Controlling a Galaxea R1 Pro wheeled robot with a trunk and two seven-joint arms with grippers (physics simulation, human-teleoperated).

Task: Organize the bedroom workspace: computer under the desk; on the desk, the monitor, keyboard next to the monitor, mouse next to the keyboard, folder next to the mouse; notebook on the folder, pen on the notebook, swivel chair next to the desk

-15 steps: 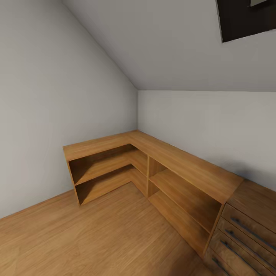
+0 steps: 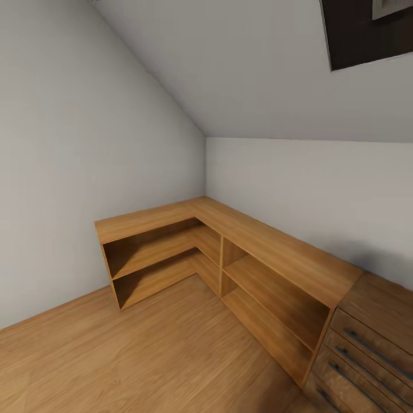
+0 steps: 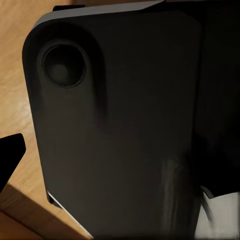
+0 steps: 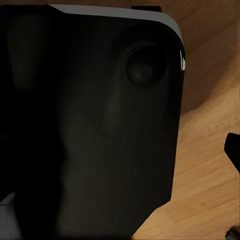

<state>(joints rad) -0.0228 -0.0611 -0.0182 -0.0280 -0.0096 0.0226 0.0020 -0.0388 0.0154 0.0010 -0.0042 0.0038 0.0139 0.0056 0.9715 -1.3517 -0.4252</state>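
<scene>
Facing room corner: L-shaped shelf unit (image 2: 241, 241) ahead, drawer chest (image 2: 367, 338) near right, wood floor (image 2: 143, 355). No desk or chair in sight; direction to them unknown. Gripper states impossible to tell. Wrist cameras against dark robot body (image 3: 125, 125).

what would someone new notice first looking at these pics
First the L-shaped wooden shelf unit tucked into the corner where two pale walls meet under a sloping ceiling, its open shelves bare. At the right edge of the head view stands a wooden drawer chest with dark bar handles. Both wrist views are mostly blocked by a dark rounded robot body panel above the wooden floor.
</scene>
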